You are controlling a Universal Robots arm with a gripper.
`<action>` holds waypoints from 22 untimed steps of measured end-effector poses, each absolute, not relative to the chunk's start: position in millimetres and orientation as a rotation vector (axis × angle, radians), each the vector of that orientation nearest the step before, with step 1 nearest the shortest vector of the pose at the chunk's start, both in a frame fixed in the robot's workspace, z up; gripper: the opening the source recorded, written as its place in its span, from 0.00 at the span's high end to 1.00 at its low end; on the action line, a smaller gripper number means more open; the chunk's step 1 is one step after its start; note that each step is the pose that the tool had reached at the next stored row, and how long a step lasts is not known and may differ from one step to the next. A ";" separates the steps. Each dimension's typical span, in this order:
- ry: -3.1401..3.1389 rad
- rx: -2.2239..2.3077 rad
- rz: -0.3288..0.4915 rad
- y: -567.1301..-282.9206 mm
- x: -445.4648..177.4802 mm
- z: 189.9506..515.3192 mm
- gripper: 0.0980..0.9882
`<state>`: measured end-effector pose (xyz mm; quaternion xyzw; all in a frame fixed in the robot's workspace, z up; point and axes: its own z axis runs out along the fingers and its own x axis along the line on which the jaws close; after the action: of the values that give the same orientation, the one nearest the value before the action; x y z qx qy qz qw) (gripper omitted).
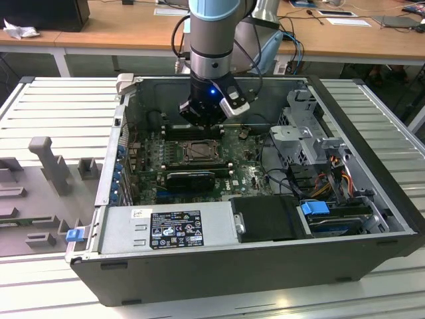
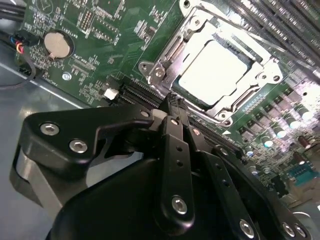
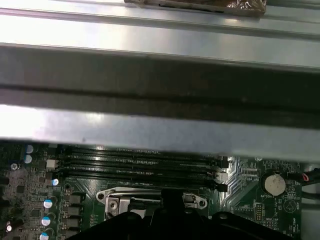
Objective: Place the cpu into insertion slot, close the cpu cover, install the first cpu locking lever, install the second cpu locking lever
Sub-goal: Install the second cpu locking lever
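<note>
Green motherboard (image 2: 100,45) with fine pale print and a round silver coin cell (image 2: 58,44) at its 2 o'clock; the cpu (image 2: 220,67) is pale silvery-white, glaring, framed by the shiny silver-grey cpu cover (image 2: 165,65). Gripper (image 2: 172,107) matte black with silver screw heads, arm (image 1: 214,26) light blue over grey. Case (image 1: 265,266) dark grey, power supply (image 1: 166,229) silver with black label, blue clip (image 1: 315,207) at 4 o'clock, black memory slots (image 3: 140,162).

cpu (image 2: 216,67) seated under closed cpu cover (image 2: 165,64)
</note>
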<state>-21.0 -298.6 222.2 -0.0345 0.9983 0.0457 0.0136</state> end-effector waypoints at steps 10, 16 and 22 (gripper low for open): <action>3.109 -0.108 0.144 -320.2 -21.0 255.0 0.99; 3.109 -0.107 0.144 -348.8 -21.2 253.7 0.99; 3.129 -0.108 0.147 -368.2 -21.1 245.5 0.99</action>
<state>-21.1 -368.2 245.5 -0.0345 0.9983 0.0468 0.0035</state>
